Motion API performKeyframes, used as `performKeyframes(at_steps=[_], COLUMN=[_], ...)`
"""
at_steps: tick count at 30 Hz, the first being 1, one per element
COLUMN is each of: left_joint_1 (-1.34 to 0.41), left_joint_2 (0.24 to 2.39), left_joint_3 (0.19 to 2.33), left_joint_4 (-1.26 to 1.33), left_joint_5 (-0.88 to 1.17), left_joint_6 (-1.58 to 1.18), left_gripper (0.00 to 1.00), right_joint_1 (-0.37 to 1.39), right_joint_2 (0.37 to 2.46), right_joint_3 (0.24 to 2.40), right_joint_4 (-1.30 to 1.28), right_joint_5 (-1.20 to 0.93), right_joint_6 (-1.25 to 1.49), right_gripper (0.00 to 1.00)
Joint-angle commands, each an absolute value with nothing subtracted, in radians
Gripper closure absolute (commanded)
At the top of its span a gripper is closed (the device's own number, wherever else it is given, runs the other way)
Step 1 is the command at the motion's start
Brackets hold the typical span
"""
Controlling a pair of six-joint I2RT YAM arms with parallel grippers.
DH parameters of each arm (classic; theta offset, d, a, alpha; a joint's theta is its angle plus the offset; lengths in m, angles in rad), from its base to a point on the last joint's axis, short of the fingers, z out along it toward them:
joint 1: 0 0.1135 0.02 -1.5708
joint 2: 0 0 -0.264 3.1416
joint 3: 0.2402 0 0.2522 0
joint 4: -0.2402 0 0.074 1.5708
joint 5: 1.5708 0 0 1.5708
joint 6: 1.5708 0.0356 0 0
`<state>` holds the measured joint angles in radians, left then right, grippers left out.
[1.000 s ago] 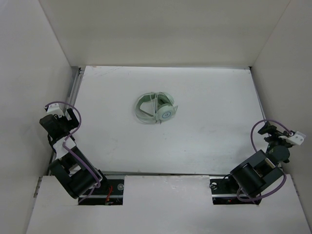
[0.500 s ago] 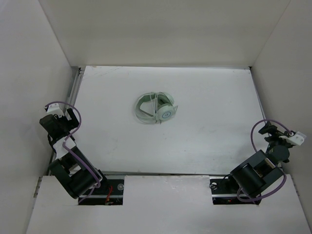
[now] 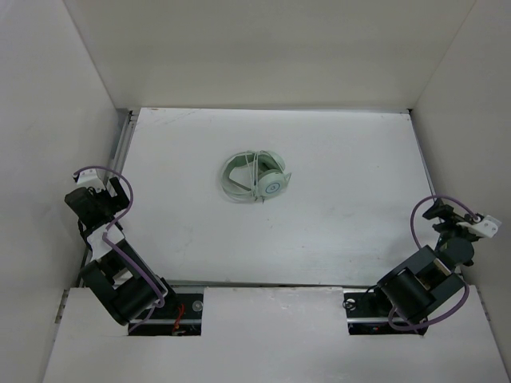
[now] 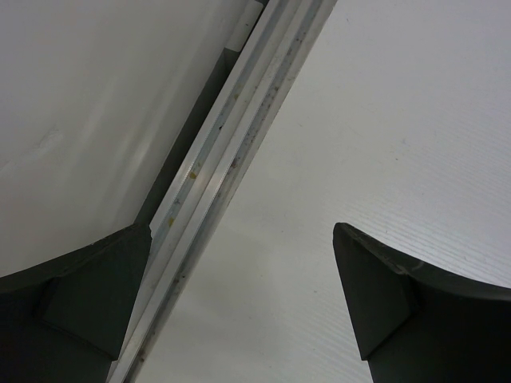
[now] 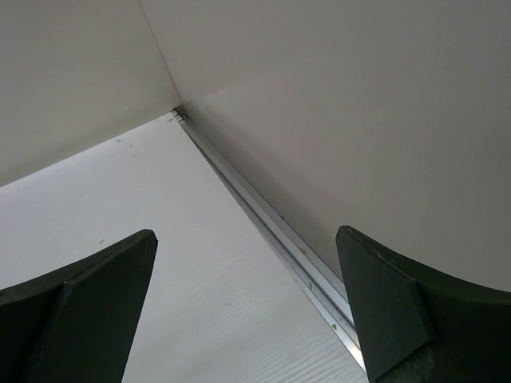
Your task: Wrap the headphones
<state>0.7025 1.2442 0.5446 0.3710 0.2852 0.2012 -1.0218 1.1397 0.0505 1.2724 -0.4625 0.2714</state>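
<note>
The pale mint-green headphones (image 3: pixel 255 177) lie on the white table near its middle, folded together with the thin pale cable looped around the headband and earcups. My left gripper (image 3: pixel 118 185) is at the table's left edge, far from them, open and empty; in the left wrist view (image 4: pixel 239 263) its jaws stand wide apart over the table and the edge rail. My right gripper (image 3: pixel 433 209) is at the right edge, also far away, open and empty; the right wrist view (image 5: pixel 247 275) shows only table, rail and wall between its jaws.
White walls enclose the table (image 3: pixel 343 159) on the left, back and right. Aluminium rails run along the left edge (image 4: pixel 215 175) and right edge (image 5: pixel 271 231). Purple cables (image 3: pixel 120 179) loop over both arms.
</note>
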Motion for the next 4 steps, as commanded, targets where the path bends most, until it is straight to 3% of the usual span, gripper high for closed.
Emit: performKeyframes(at_steps=[1, 4], left_joint_1=[0.709, 0.709], left_joint_2=[1.213, 1.213], left_joint_3=[0.538, 0.538], left_joint_4=[0.420, 0.420], left_joint_5=[0.302, 0.302], left_joint_6=[0.198, 0.198], left_gripper=[0.00, 0.00], right_joint_1=[-1.041, -1.035], right_joint_2=[1.149, 1.138], right_joint_3=[0.049, 0.041], right_joint_4=[1.600, 1.601], right_joint_5=[-0.512, -0.505], right_joint_6=[0.299, 0.291], right_gripper=[0.00, 0.00])
